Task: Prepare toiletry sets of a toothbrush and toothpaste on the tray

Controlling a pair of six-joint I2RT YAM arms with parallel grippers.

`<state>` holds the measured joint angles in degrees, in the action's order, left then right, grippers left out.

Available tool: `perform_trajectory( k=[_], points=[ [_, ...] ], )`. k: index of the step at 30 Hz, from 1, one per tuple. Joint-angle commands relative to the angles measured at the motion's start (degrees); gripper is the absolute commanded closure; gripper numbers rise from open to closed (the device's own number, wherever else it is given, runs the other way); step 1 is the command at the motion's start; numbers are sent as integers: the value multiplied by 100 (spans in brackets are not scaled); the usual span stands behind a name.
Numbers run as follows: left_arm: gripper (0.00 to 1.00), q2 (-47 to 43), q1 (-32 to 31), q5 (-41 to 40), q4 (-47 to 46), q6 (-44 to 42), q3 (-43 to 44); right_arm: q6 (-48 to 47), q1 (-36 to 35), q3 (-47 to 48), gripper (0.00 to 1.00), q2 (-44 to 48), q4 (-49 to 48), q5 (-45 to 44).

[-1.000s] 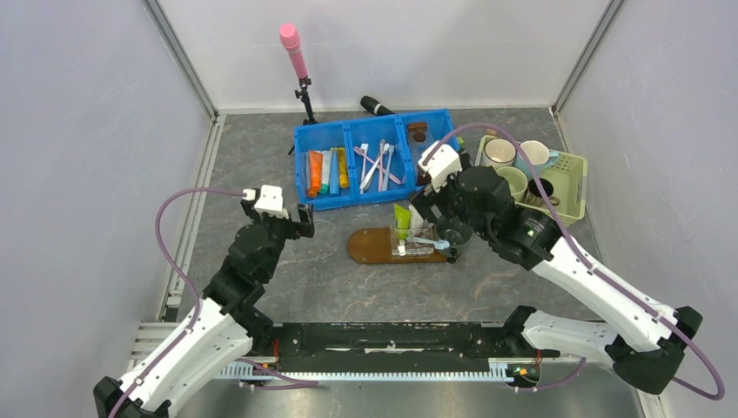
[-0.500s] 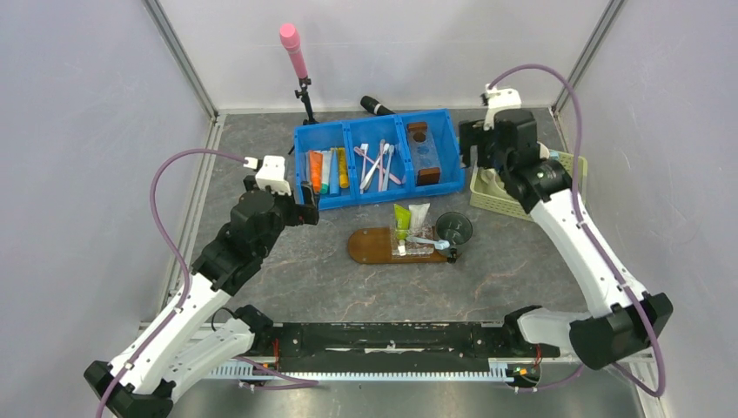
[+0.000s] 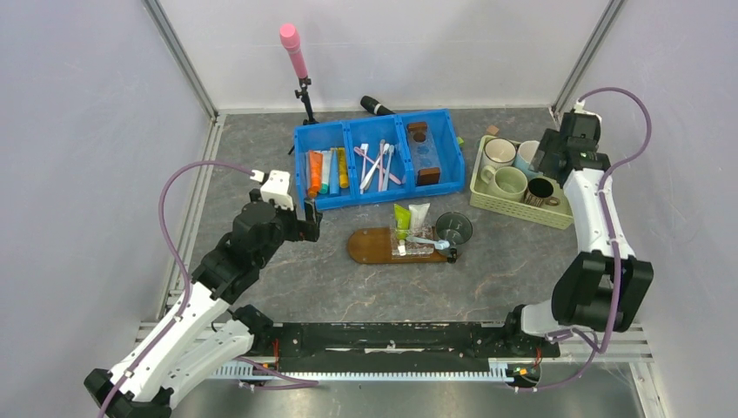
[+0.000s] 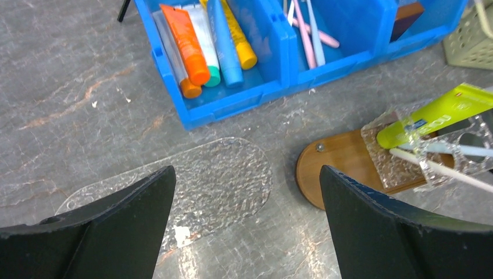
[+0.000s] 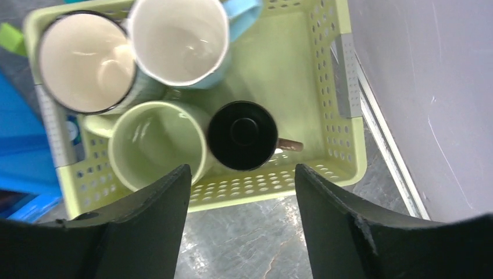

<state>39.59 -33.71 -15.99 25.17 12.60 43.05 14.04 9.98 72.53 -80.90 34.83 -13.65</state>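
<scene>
The dark wooden tray (image 3: 370, 246) lies mid-table. On its right end are a green toothpaste tube (image 3: 401, 218), a white tube (image 3: 419, 214) and a light blue toothbrush (image 3: 426, 241). The left wrist view shows the tray (image 4: 340, 168), the green tube (image 4: 436, 113) and thin toothbrush handles (image 4: 447, 149) over a clear textured holder. My left gripper (image 3: 310, 219) is open and empty, left of the tray and above a clear oval plate (image 4: 197, 183). My right gripper (image 3: 550, 161) is open and empty, far from the tray, over the basket.
A blue bin (image 3: 348, 197) behind the tray holds orange, yellow and blue tubes and pink toothbrushes. A pale green basket (image 3: 522, 209) at right holds several mugs, a black one (image 5: 242, 135) nearest my right gripper (image 5: 242, 174). A dark glass cup (image 3: 454, 228) stands beside the tray's right end.
My right arm has swung from the tray's right end up and right to the basket. The dark cup stays beside the tray. My left arm shifted slightly.
</scene>
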Motion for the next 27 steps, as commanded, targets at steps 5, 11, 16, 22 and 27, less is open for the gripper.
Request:
perform_trajectory(
  k=[5,11,16,22,27],
  points=[
    [0,-222,14,-158,-507,-573,-561,-1087,579,139,40,-982,-208,625],
    [0,-469,-4,-229,-896,-589,-984,-1857,743,-100,46,-1190,-752,1082],
    [0,-468,-48,-382,-1021,-711,-1038,-2044,823,61,53,-1591,-809,1164],
    [0,-422,-48,-482,-1047,-759,-1051,-2241,917,126,62,-2018,-828,1295],
    [0,-352,-50,-493,-1059,-768,-1055,-2332,970,144,85,-2017,-856,1334]
  ],
)
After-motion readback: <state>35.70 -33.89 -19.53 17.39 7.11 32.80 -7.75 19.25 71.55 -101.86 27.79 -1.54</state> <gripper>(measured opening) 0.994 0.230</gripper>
